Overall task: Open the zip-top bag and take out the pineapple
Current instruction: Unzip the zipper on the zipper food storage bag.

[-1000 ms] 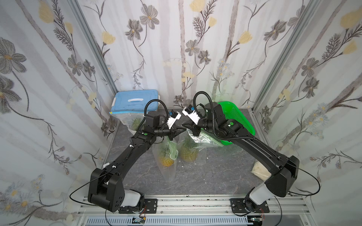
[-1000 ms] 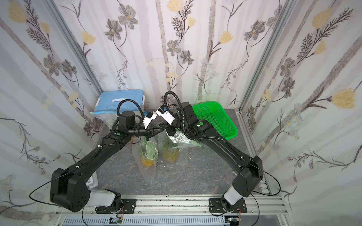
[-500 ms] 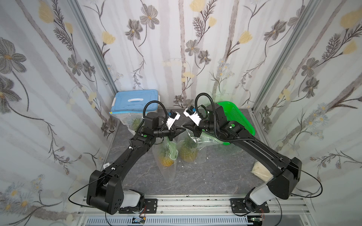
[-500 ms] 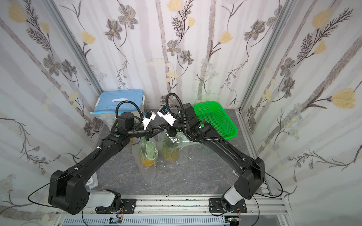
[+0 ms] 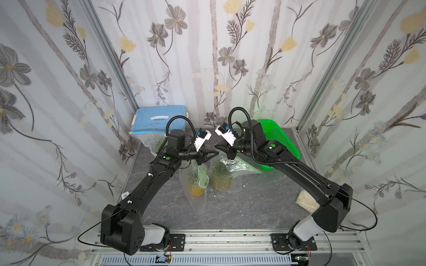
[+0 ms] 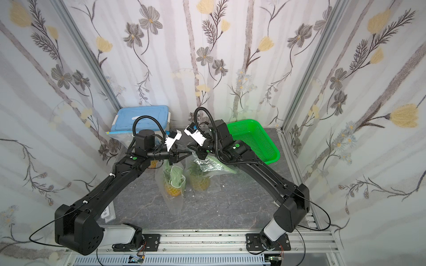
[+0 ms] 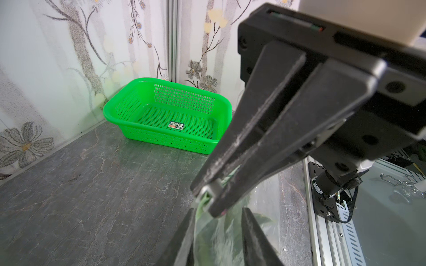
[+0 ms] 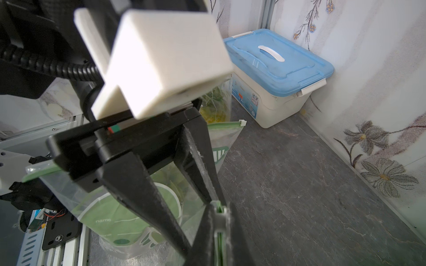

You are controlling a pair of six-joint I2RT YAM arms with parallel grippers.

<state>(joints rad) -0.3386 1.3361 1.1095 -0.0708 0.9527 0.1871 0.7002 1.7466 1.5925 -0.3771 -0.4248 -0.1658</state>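
Note:
A clear zip-top bag (image 5: 197, 175) with a green label stands mid-table, and a pineapple (image 5: 195, 188) shows low inside it. Its top rises to where both grippers meet. My right gripper (image 5: 214, 145) (image 8: 219, 207) is shut on the bag's green zip strip and white slider (image 8: 219, 221). Facing it tip to tip, my left gripper (image 5: 211, 156) (image 7: 217, 218) is open. Bag film (image 7: 214, 239) hangs loose between its spread fingers (image 7: 251, 230). The rest of the bag's mouth is hidden by the fingers.
A second clear bag (image 5: 232, 167) holding a pineapple (image 5: 221, 179) lies just right of the first. A green basket (image 5: 279, 142) (image 7: 166, 115) sits at the back right. The blue-lidded box (image 5: 159, 119) (image 8: 276, 62) stands back left, with another bag (image 5: 147, 140) leaning on it.
My left gripper's jaws were together on the bag top and now stand apart. The right gripper stays shut on the zip, and both arms are nearly where they were.

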